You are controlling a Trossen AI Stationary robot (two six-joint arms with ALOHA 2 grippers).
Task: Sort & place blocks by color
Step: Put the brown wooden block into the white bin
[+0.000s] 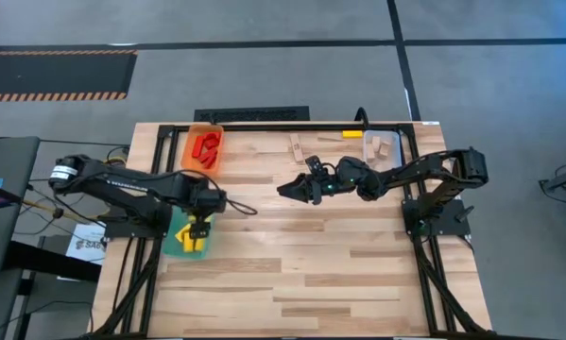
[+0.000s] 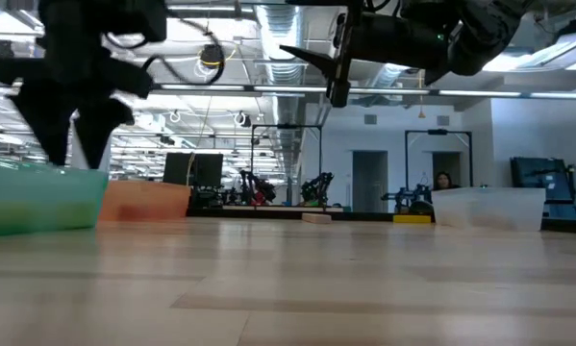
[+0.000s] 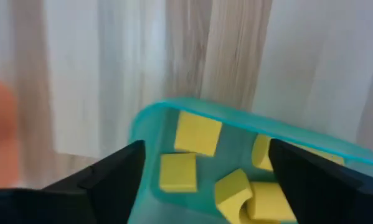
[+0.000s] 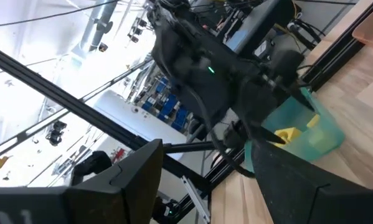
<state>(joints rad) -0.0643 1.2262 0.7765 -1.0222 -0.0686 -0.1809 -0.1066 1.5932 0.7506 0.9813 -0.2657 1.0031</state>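
My left gripper [image 3: 205,149] [image 1: 197,230] hangs open over the teal bin [image 3: 174,104] [image 2: 37,197], pointing down, with nothing between its fingers. Several yellow blocks [image 3: 197,134] lie on the bin's floor. My right gripper [image 4: 205,149] [image 1: 289,189] is open and empty, raised above the table's middle [image 2: 331,67] and pointing toward the left arm. Red blocks [image 1: 205,146] lie in the orange bin [image 2: 143,200]. Pale wood blocks [image 1: 381,146] lie in the clear bin [image 2: 489,207]. A loose wood block [image 1: 296,145] and a yellow bar [image 1: 352,135] lie flat on the table near the far edge.
The three bins stand along the table's left and far sides. Black frame rails [image 1: 424,236] run along the table's edges, and a dark bar [image 1: 254,115] lies at the far edge. Bare wood spreads over the middle and near half [image 1: 301,274].
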